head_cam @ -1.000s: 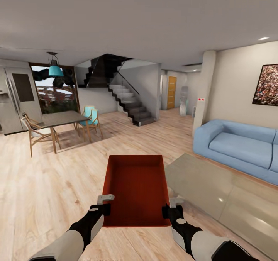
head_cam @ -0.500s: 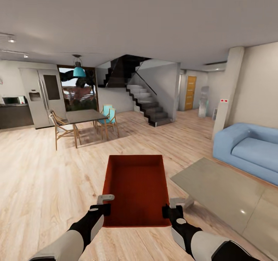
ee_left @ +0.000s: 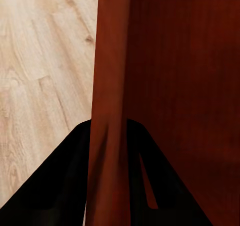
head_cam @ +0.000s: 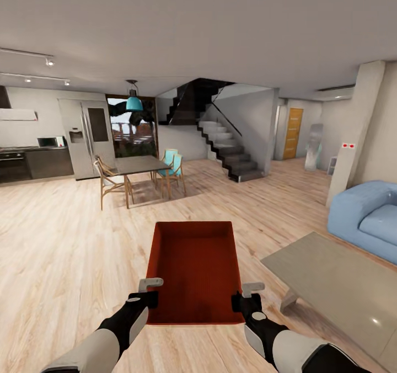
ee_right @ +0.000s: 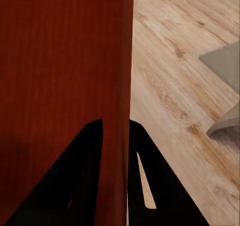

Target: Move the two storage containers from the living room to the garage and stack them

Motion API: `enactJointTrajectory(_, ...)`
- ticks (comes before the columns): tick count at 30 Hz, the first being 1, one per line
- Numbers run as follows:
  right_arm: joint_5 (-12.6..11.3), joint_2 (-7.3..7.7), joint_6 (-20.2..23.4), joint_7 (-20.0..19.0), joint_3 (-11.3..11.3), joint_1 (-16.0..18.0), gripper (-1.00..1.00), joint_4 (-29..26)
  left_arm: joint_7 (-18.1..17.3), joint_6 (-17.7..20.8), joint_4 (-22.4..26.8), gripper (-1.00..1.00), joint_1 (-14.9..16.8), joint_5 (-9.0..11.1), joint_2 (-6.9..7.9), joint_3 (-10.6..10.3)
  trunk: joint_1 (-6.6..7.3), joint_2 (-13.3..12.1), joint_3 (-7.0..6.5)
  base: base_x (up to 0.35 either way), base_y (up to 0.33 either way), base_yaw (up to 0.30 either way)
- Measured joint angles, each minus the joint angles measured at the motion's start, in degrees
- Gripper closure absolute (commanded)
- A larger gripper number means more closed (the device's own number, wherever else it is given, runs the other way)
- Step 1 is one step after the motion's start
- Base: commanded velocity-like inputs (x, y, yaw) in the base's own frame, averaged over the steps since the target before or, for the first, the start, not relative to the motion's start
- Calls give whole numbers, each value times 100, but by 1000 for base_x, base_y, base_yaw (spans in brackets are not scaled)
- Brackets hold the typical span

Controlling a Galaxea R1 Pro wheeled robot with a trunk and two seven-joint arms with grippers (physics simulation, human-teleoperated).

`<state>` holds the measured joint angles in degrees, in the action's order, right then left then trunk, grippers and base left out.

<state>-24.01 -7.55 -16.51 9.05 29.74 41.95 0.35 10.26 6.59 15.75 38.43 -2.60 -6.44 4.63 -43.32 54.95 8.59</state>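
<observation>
Orange-red storage container [head_cam: 194,271] between left gripper [head_cam: 149,291] and right gripper [head_cam: 246,297] (both clamped on its side walls).

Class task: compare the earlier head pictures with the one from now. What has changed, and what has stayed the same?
The camera has swung left: the sofa and low table slide right, and the kitchen comes into view at the left. Nothing was taken or let go. The container stays held between the left gripper and right gripper, each clamped on a side wall.

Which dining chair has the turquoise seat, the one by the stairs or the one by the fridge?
The stair-side chair, right of the dining table; the other chair has a white seat.
</observation>
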Motion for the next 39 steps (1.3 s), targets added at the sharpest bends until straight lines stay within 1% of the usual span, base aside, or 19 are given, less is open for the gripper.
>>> enactJointTrajectory(39, 7, -1, 1, -5, -8, 0, 100, 1, -14, 0, 0, 100, -1, -3, 5, 7, 0, 0, 0, 321, 0, 0)
